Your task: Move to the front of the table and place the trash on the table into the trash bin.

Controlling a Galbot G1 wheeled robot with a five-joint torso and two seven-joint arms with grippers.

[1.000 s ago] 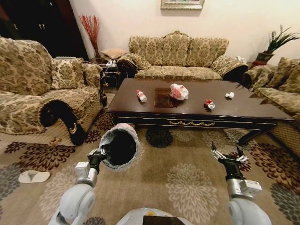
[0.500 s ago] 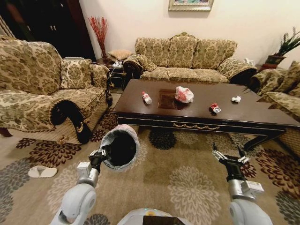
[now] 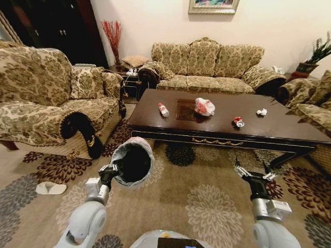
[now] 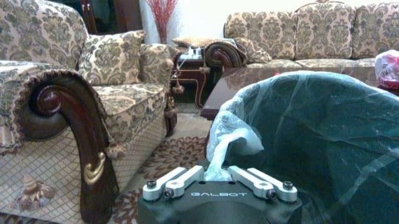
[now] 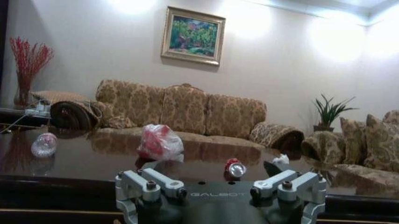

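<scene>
You have nothing binned yet: bottle (image 3: 163, 109), bag (image 3: 205, 107), can (image 3: 238, 122) and paper ball (image 3: 261, 111) all lie on the table (image 3: 289, 129). Short of it, your left pincer (image 3: 110, 170) pinches the bin (image 3: 133, 161) liner; your right pincer (image 3: 252, 172) is spread, empty.

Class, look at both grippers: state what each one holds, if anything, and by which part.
The left gripper holds the trash bin by its plastic liner at the rim, fingers pinched on the bag. The right gripper is open and holds nothing.
</scene>
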